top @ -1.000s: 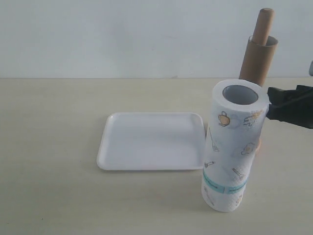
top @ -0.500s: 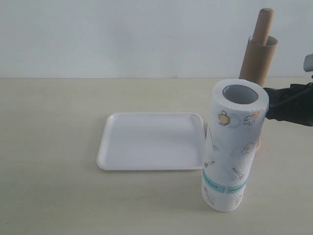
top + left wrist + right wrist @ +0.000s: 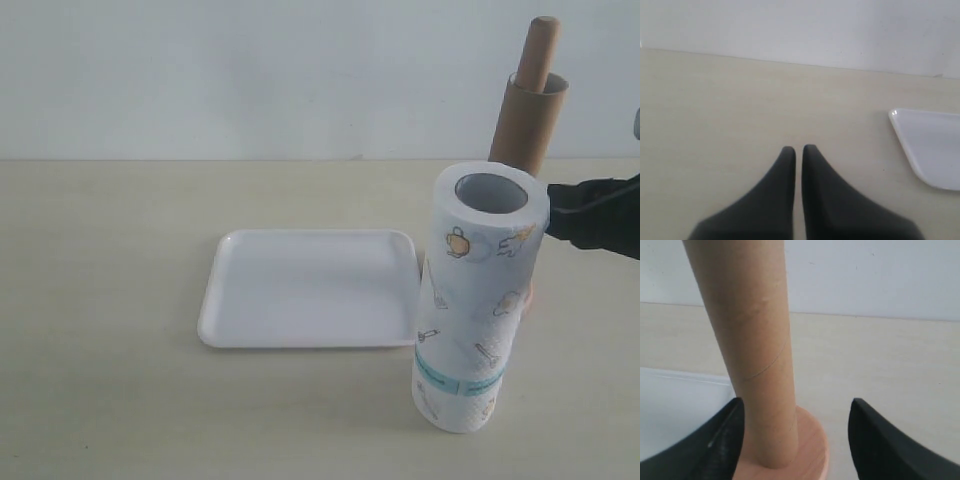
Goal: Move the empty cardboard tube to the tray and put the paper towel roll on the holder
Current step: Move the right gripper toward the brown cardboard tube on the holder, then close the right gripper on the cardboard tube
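Beige tabletop (image 3: pixel 100 300), white wall (image 3: pixel 250 80). The empty cardboard tube (image 3: pixel 525 125) sits sleeved over the holder (image 3: pixel 543 50), right hand (image 3: pixel 796 405) partly open, still short of it. The paper towel roll (image 3: pixel 480 300) stands just beside the holder; left hand (image 3: pixel 797 148) pinched together.

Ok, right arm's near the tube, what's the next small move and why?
Probably move the right gripper in around the empty cardboard tube. Its jaws stand open but still short of the tube, which sits over the holder dowel, so it needs gripping before lifting off.
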You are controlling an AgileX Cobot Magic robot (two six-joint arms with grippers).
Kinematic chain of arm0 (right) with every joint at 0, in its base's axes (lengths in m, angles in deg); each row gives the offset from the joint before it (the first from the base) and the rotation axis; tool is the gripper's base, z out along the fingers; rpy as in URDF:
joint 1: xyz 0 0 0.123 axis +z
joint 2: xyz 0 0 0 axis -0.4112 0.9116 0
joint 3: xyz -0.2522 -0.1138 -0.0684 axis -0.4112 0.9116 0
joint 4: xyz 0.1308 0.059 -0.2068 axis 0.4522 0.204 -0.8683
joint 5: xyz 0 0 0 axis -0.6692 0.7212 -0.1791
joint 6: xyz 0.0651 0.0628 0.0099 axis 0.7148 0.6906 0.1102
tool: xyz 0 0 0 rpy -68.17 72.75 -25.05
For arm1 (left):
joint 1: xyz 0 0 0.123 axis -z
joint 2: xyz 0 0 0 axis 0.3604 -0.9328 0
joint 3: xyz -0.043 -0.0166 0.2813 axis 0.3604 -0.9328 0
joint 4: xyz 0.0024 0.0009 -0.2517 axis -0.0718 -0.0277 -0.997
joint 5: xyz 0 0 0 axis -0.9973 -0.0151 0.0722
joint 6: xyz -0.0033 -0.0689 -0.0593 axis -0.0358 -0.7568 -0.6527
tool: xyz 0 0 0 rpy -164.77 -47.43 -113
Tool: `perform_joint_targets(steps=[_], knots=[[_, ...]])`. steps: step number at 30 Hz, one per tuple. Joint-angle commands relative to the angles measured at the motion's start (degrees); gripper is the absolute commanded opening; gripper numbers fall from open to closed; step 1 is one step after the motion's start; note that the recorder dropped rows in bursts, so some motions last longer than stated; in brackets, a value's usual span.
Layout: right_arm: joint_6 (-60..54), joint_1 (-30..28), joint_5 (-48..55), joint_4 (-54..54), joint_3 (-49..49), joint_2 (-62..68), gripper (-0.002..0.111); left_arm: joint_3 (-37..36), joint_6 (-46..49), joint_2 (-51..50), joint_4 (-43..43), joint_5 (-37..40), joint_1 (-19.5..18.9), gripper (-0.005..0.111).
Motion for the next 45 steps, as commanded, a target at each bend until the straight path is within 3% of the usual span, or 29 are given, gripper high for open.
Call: perform_joint_targets(steps=[1,9,13,16,18,22,35,45], knots=[[0.7,-0.2,0.9,-0.4,-0.3,-0.5,0.058,-0.2,0.2,0.1,-0.4,-0.1,-0.1,0.004],[6.5,-4.2,2.6,-5.9,-0.3,-0.4,0.058,-0.2,0.2,0.1,-0.4,-0.1,-0.1,0.004],[22.1,-9.2,-2.2,-23.4,-0.3,-0.4,0.058,-0.2,0.2,0.1,-0.4,-0.1,-0.1,0.004],[35.1,-14.1,-15.3,-43.4,-0.6,-0.4,0.058,-0.2,0.2,0.1,-0.4,-0.1,-0.1,0.004],[38.5,-16.4,-21.5,-48.8,-1.3,-0.4,0.058,-0.2,0.2,0.1,-0.4,-0.1,-0.1,0.004],[38.8,-18.5,-22.4,-49.1,-2.0,-0.2,0.058,-0.2,0.2,0.1,-0.4,-0.1,-0.1,0.004],[14.9,-18.5,-38.2,-36.9,-2.0,14.2,0.058,-0.2,0.2,0.1,-0.4,-0.1,-0.1,0.004],[5.6,-16.2,-44.5,-33.1,-3.7,18.7,0.059,-0.2,0.2,0.1,-0.4,-0.1,-0.1,0.004]])
